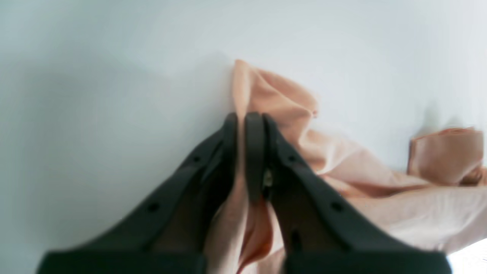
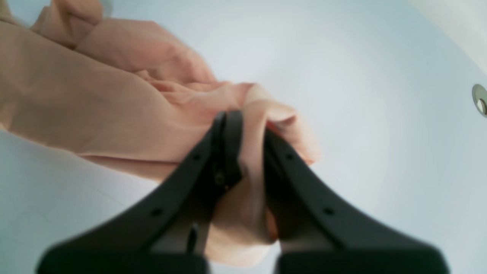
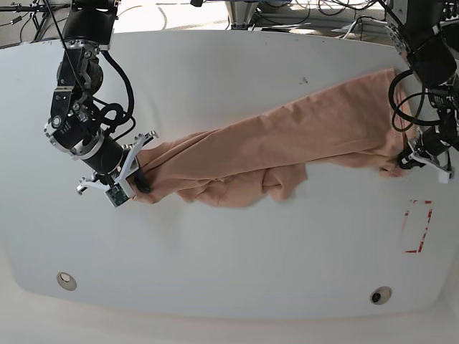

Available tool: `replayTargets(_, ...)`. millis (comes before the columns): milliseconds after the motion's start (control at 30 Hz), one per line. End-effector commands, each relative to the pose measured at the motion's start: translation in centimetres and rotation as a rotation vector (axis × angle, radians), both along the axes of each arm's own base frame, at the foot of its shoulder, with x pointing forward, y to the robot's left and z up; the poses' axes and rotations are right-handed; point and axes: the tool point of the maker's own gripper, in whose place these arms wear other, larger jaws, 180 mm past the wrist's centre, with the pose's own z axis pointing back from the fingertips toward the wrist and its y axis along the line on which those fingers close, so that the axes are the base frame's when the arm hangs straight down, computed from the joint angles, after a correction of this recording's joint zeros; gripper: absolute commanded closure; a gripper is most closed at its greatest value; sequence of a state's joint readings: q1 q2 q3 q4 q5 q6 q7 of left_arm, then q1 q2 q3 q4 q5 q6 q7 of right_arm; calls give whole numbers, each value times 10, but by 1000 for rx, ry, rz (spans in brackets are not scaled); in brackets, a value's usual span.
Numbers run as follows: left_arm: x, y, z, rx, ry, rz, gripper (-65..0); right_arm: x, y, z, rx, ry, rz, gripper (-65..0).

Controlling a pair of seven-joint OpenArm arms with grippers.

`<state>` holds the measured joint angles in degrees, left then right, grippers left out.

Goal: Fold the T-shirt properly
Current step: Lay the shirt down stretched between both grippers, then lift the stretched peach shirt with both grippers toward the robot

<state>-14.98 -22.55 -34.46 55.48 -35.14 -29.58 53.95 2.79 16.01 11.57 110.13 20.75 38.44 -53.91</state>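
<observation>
The salmon-pink T-shirt lies stretched in a long bunched band across the white table, from lower left up to upper right in the base view. My right gripper, on that view's left, is shut on the shirt's left end; the right wrist view shows a thick fold of the T-shirt pinched in the right gripper. My left gripper, on the base view's right, is shut on the other end. In the left wrist view the left gripper clamps a thin fold of the T-shirt. Collar and emblem are hidden.
A red rectangular marking sits on the white table at the right. Two round metal fittings lie near the front edge, one fitting showing in the right wrist view. Cables run behind the table's far edge.
</observation>
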Motion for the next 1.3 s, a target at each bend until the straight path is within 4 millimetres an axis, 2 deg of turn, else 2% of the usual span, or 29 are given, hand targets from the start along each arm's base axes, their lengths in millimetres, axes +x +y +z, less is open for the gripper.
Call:
replayTargets(0, 26, 13, 65, 99, -158, -24, 0, 13, 0, 27, 12, -86, 5, -2)
replayTargets(133, 33, 7, 118, 228, -254, -81, 0, 21, -2, 40, 7, -123, 5, -2)
replayTargets(233, 36, 2, 149, 304, -313, -108, 0, 29, -7, 54, 6, -159, -10, -2)
replayTargets(267, 36, 1, 153, 317, -320, -113, 0, 30, -9, 56, 3, -163, -16, -2)
replayTargets(467, 44, -10, 220, 434, -475, -131, 0, 54, -24, 88, -32, -212, -62, -2)
replayTargets(567, 48, -10, 245, 448, -530, -105, 0, 66, -28, 100, -29, -230, -71, -2)
replayTargets(867, 68, -16, 317, 480, -671, -79, 0, 110, -57, 143, -17, -275, -120, -2)
replayTargets(1033, 75, -21, 361, 492, -771, -72, 0, 137, -72, 173, -16, -289, -140, -2)
replayTargets(1267, 74, -24, 437, 510, -939, -41, 0, 158, -78, 242, -28, -390, -142, -2)
